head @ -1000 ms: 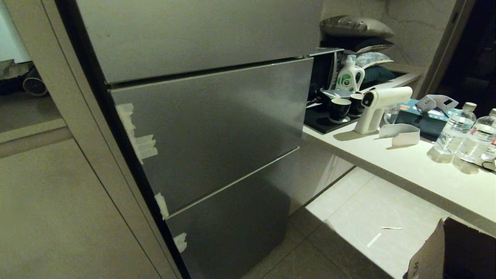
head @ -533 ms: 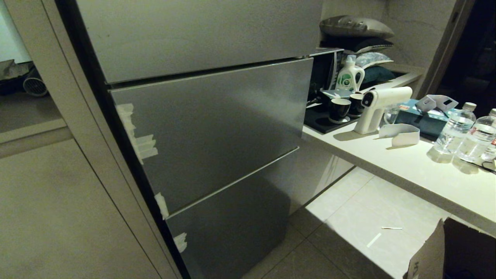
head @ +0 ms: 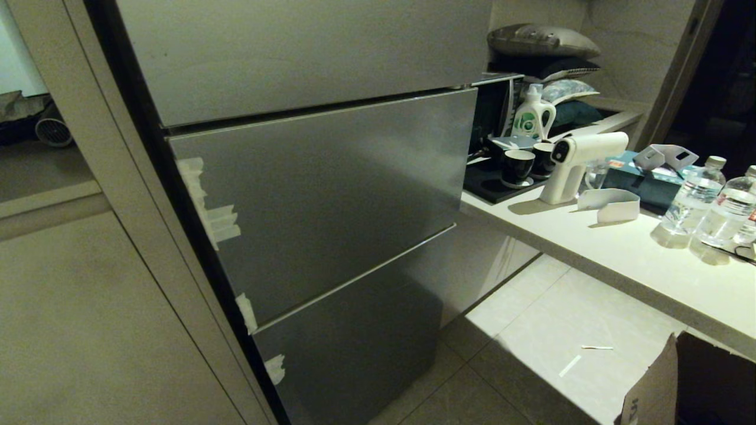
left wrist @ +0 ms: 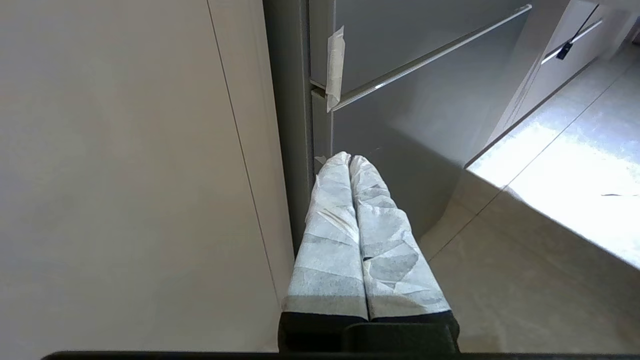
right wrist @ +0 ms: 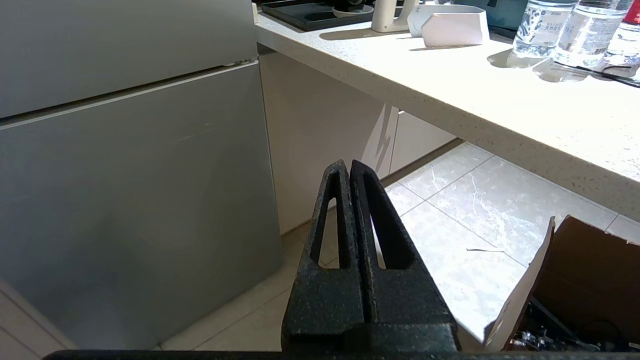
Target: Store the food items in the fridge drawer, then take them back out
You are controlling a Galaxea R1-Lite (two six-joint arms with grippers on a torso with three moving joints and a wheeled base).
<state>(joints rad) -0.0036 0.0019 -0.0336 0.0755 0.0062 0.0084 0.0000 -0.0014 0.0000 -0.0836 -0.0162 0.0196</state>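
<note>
Both grippers, left gripper (left wrist: 350,159) and right gripper (right wrist: 349,165), are clenched empty near the closed fridge (head: 331,195); the green-labelled bottle (head: 533,115) bears possibly unreadable print.

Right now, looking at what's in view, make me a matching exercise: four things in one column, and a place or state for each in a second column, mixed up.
Things:
1. left gripper
2. right gripper
3. water bottles
4. cardboard box

Place or state:
A. standing on the counter
B. on the floor, at the counter's foot
C. wrapped in pale tape, shut, low beside the fridge
D. bare black fingers, shut, above the floor tiles

Pairs: 1-C, 2-D, 3-A, 4-B
</note>
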